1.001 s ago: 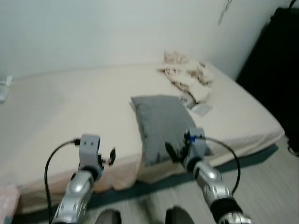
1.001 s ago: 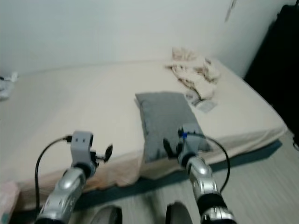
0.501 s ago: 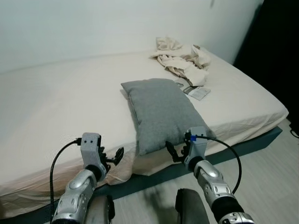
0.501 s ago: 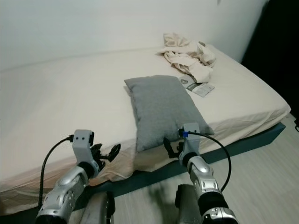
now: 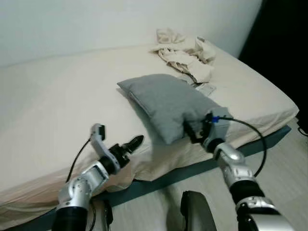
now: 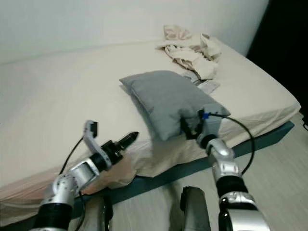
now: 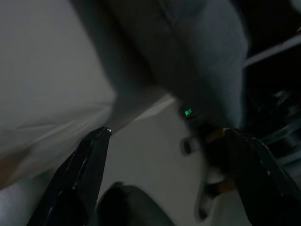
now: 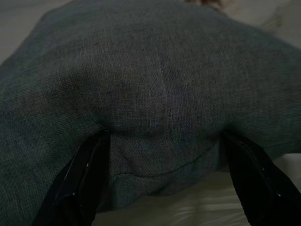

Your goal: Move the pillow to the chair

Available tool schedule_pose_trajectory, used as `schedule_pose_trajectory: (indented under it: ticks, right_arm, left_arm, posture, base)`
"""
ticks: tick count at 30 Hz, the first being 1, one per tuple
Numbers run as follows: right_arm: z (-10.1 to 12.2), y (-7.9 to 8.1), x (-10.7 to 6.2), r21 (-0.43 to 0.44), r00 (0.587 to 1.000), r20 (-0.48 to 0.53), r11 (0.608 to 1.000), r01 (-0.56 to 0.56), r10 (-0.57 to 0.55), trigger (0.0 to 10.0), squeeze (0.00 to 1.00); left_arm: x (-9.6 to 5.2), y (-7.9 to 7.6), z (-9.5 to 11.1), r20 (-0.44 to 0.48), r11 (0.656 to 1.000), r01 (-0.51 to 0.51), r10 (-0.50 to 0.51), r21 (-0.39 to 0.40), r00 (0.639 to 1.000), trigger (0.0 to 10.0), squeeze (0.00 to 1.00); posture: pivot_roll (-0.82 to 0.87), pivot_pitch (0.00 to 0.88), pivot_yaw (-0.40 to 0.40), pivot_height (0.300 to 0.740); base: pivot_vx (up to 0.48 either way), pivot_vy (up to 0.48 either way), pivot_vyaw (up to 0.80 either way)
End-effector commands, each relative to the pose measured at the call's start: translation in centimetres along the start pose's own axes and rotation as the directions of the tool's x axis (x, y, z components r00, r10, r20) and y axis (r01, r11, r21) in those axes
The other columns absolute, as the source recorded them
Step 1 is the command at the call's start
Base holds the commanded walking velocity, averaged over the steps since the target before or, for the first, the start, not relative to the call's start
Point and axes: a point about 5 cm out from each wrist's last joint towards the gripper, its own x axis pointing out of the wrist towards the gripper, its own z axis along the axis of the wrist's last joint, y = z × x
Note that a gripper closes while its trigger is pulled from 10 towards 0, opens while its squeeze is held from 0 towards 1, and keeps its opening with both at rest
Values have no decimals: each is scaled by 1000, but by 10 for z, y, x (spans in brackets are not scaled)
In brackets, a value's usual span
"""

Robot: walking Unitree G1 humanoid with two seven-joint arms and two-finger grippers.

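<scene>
a grey fabric pillow [image 5: 171,102] lies on a cream-sheeted bed [image 5: 57,110] — the right gripper [image 5: 196,131], fingers spread, touches its near edge; the left gripper [image 5: 131,143], also spread, hovers just beside.

bare sheet [image 5: 53,106] left of pillow [image 5: 168,101], clothes [image 5: 185,53] (heaped) behind

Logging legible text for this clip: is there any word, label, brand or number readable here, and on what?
No text can be read anywhere.
Small flat packet on the bed beside the grey pillow: any print is too blurred to read.
Right hand at the pillow's near end: no marking legible.
Left hand: no marking legible.
Crumpled cloth: no lettering visible.
</scene>
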Motion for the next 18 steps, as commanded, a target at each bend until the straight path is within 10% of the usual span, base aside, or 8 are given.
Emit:
schedule_pose_trajectory:
  ticks: [1,10,13,15,18]
  right_arm:
    - [0,0,2,26,1000,-1,1000,7,-7,10000,0]
    - [31,77,-1,160,900,156,889,-429,406,10000,0]
    - [50,64,3,161,909,241,909,-383,340,10000,0]
    - [50,9,10,106,976,199,988,-112,90,10000,0]
    - [45,-26,5,79,988,154,997,20,-32,10000,0]
  left_arm:
    - [5,3,-10,-42,996,-58,60,61,997,10000,0]
    - [17,11,-9,-30,961,-226,234,156,972,10000,0]
    - [16,15,-6,-14,953,-251,257,167,966,10000,0]
    - [14,20,-2,1,947,-275,279,169,960,10000,0]
    - [11,24,2,17,940,-294,296,170,955,10000,0]
  posture:
    - [82,162,-1,543]
    - [80,163,13,543]
    - [76,162,15,543]
    - [77,160,13,543]
    - [79,158,11,543]
  base:
    - [0,0,0]
    - [0,0,0]
    - [0,0,0]
    - [0,0,0]
    - [0,0,0]
